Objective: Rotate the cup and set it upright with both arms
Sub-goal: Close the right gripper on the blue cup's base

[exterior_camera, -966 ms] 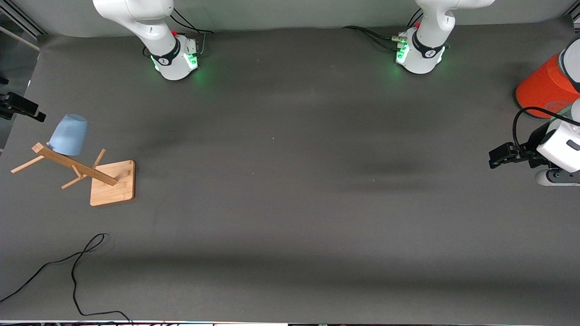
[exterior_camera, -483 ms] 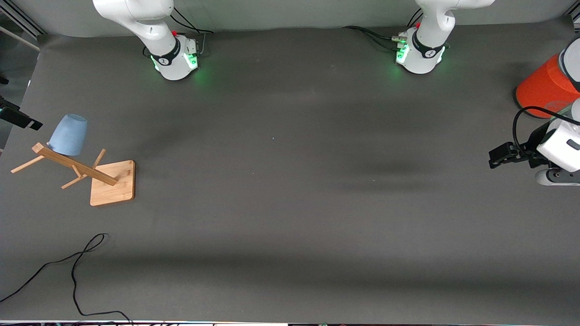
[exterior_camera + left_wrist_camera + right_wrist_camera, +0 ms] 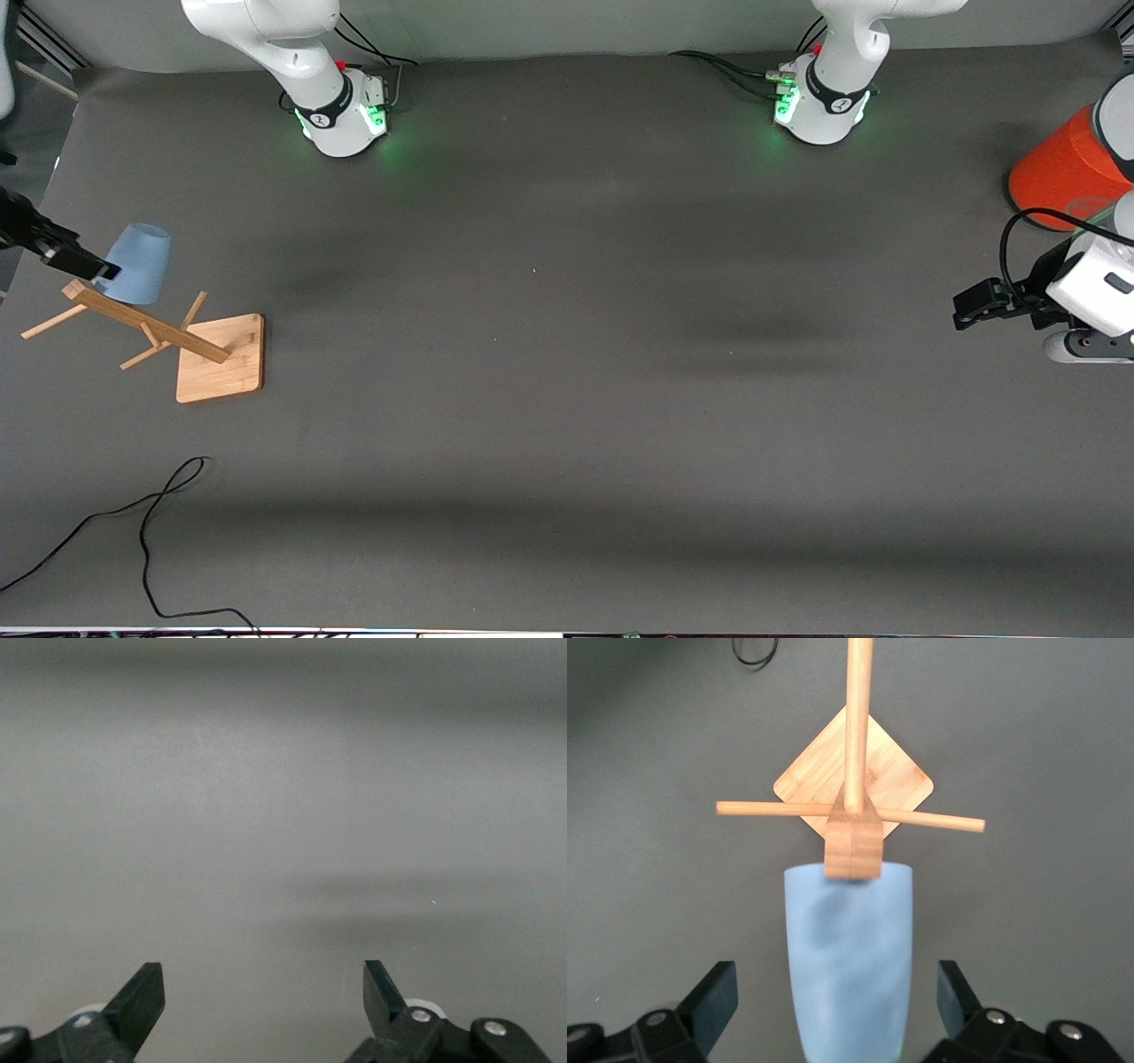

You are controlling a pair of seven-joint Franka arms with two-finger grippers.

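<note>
cup point(image 3: 135, 262) upside down on wooden rack point(image 3: 146, 330) peg, right arm's end of tabletop point(image 3: 567, 354). right tool point(image 3: 834, 1005) open, straddling cup, not touching. left tool point(image 3: 264, 1005) open, waiting over bare tabletop.

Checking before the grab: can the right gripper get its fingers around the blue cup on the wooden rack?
Probably yes: the right gripper is open with the cup between its fingers; the wooden rack leaves both sides free.
</note>
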